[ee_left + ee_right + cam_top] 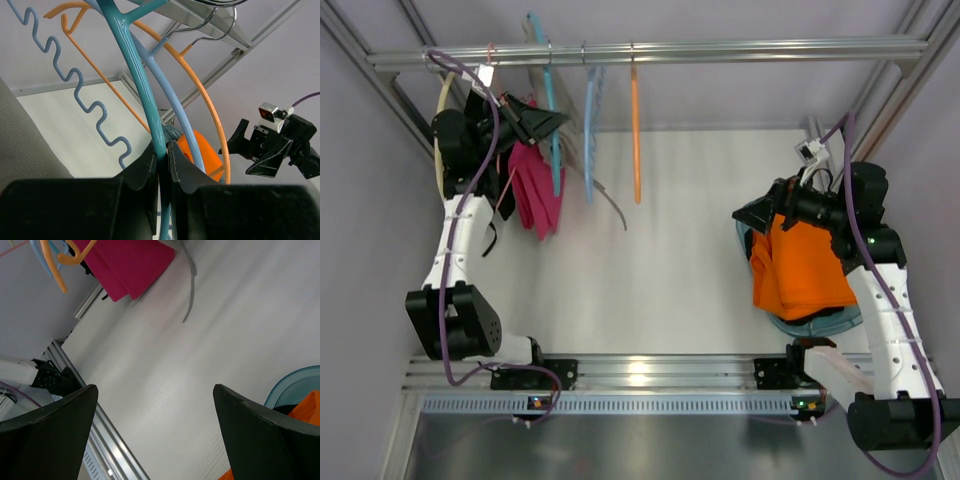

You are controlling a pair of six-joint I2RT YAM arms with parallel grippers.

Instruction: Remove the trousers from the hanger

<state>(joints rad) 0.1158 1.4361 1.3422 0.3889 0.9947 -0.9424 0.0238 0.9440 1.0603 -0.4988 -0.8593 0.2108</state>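
Left jaws: pressed together on the stem of the teal hanger [135, 70], just below its fork. I read this as a steadying hold, so the hanger cannot swing on the rail [720, 50] while cloth is drawn off it.
Right jaws: spread wide with nothing between them, parked over the tub. By my judgement they are free to do the pulling.
Trousers [22, 145]: grey fabric fills the left edge of my left wrist view, close beside the jaws. From above I make out some greyish fabric behind the teal and sky-blue hangers, and the cord [612, 208], a thin grey curve over the surface [680, 260]. Whether the fabric hangs on the hanger I cannot tell.
Neighbours: the sky-blue hanger [592, 120] and the orange hanger [636, 130] hang bare just beside the teal one. A pink cloth [535, 190] hangs by the left arm.
Tub [820, 325]: bluish, at the right, holding an orange garment [800, 265] heaped above its rim.
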